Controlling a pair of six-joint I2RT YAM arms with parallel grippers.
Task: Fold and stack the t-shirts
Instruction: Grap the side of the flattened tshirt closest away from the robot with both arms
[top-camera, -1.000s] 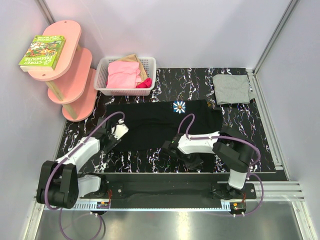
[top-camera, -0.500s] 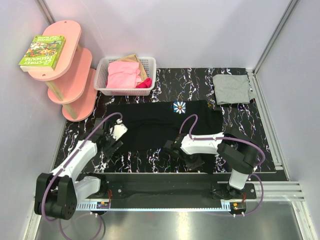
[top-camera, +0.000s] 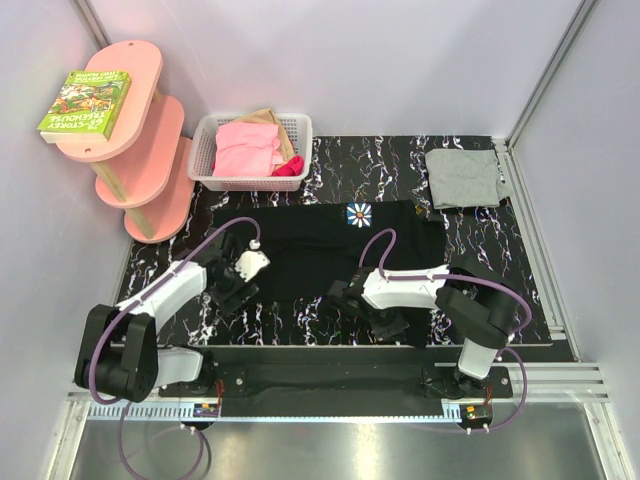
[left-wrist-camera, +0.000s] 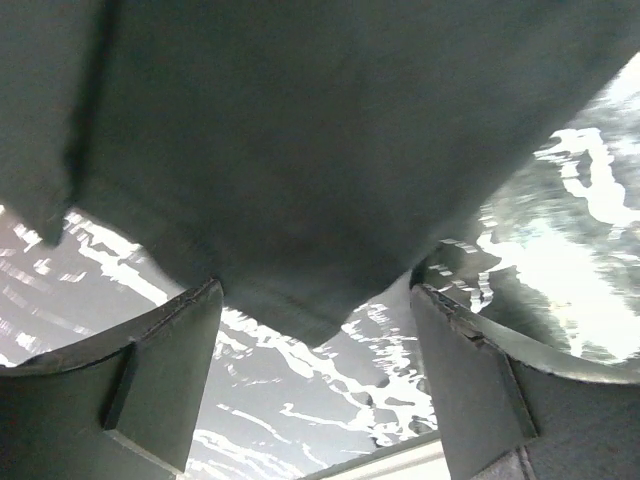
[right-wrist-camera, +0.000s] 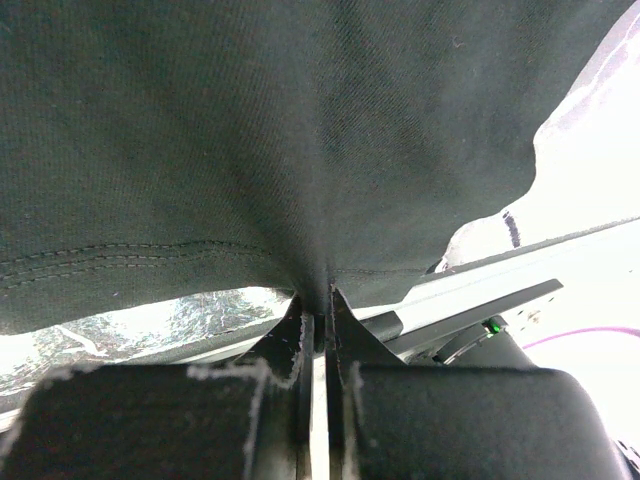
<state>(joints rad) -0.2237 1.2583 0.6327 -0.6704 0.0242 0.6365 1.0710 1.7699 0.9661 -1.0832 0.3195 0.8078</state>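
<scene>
**Right claw now clamped on hem; left claw repositioned, wide**

Since a second ago: the left arm has swung its wrist inward, toward the left part of the black t-shirt's near edge, and its claw has opened wider. The right arm has barely shifted, but its claw has closed.

Left gripper (left-wrist-camera: 315, 300): jaws spread, and the near edge of the black t-shirt (top-camera: 320, 245) lies between the two fingers without being gripped.

Right gripper (right-wrist-camera: 315, 310): fingers pressed together, pinching the stitched hem, with cloth puckered into the nip.

Position: the black shirt lies spread flat mid-table (top-camera: 500, 290), its flower print (top-camera: 358, 213) at the far edge. The grey t-shirt (top-camera: 462, 178) sits already folded in the far right corner, well apart.

Reading: only one of two holds is made. The fold of the black shirt is not yet started, and stacking waits on it. The left claw probably has to close on the hem first. Lifting from the right side alone would likely drag the cloth askew.
</scene>
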